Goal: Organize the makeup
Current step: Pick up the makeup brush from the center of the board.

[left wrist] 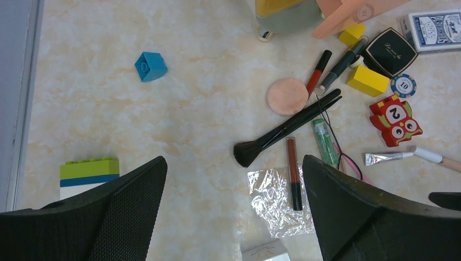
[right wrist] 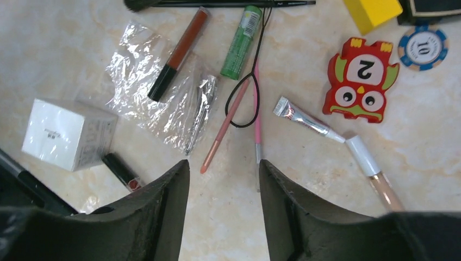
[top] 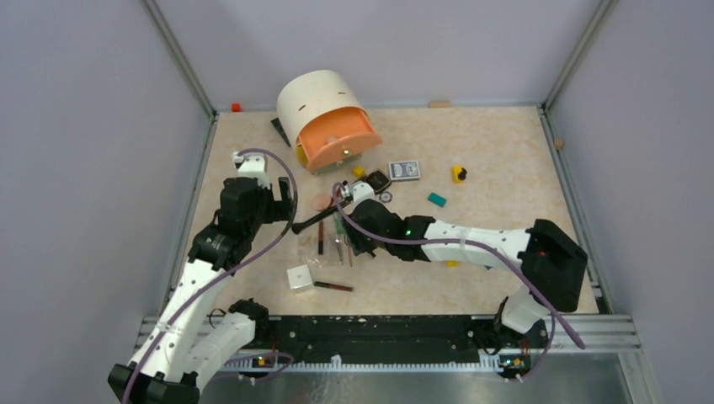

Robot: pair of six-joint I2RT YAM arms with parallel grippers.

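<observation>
The makeup lies scattered mid-table. In the left wrist view I see a long black brush (left wrist: 293, 122), a dark-red tube (left wrist: 293, 174) on a clear pouch (left wrist: 277, 198), a green tube (left wrist: 325, 142) and a black square compact (left wrist: 390, 51). My left gripper (left wrist: 234, 163) hangs wide open above the brush head, holding nothing. My right gripper (right wrist: 224, 163) is open and empty just below a pink pencil (right wrist: 224, 128). A silver metal tool (right wrist: 200, 111) lies on the pouch (right wrist: 141, 81), left of that pencil. A silver tube (right wrist: 307, 119) lies to the right.
A cream and orange drum container (top: 328, 122) stands at the back. A card deck (top: 404, 170), yellow block (top: 459, 173) and teal block (top: 436, 199) lie to the right. A red owl toy (right wrist: 361, 79), poker chip (right wrist: 423, 48), white box (right wrist: 68, 134) and blue block (left wrist: 150, 66) sit around the makeup.
</observation>
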